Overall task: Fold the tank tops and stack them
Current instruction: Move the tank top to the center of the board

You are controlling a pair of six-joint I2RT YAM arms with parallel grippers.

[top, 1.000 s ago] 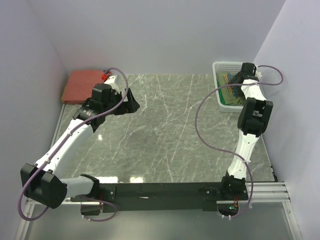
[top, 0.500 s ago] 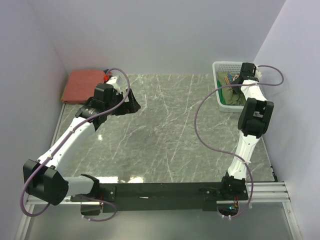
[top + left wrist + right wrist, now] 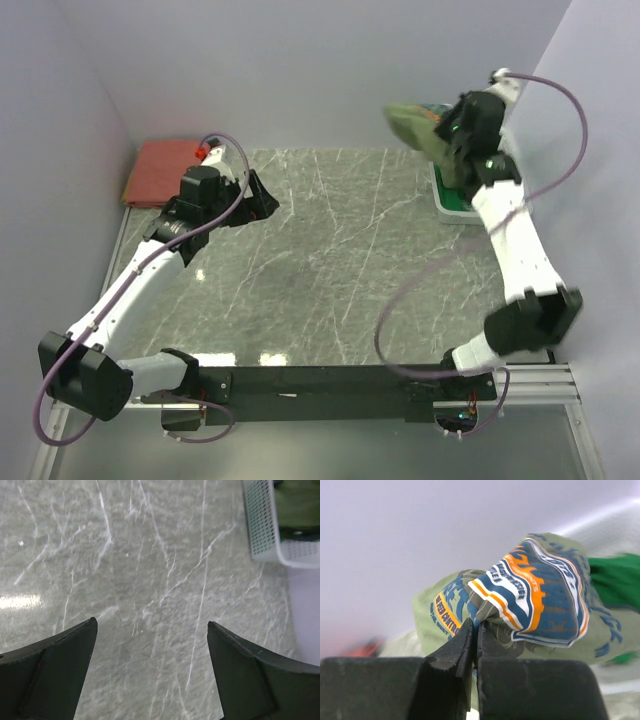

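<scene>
My right gripper (image 3: 476,625) is shut on a bunched fold of the olive green tank top (image 3: 540,595), whose navy, orange and white chest graphic faces the wrist camera. From above, the olive top (image 3: 408,122) hangs raised in the air above the basket, left of the right gripper (image 3: 447,130). The bright green tank top (image 3: 616,579) lies below and behind it. The rust-red tank top (image 3: 160,170) lies folded at the table's far left corner. My left gripper (image 3: 262,200) is open over bare table, right of the red top, with nothing between its fingers (image 3: 60,665).
The white mesh basket (image 3: 446,207) stands at the far right by the wall, partly hidden by the right arm; it also shows in the left wrist view as the basket (image 3: 262,525). Grey marble tabletop (image 3: 330,270) spreads between the arms. Walls close in on the left, back and right.
The right gripper shut on the olive top inside the basket and lifted it up out of the basket. The left arm shifted slightly, still open.
</scene>
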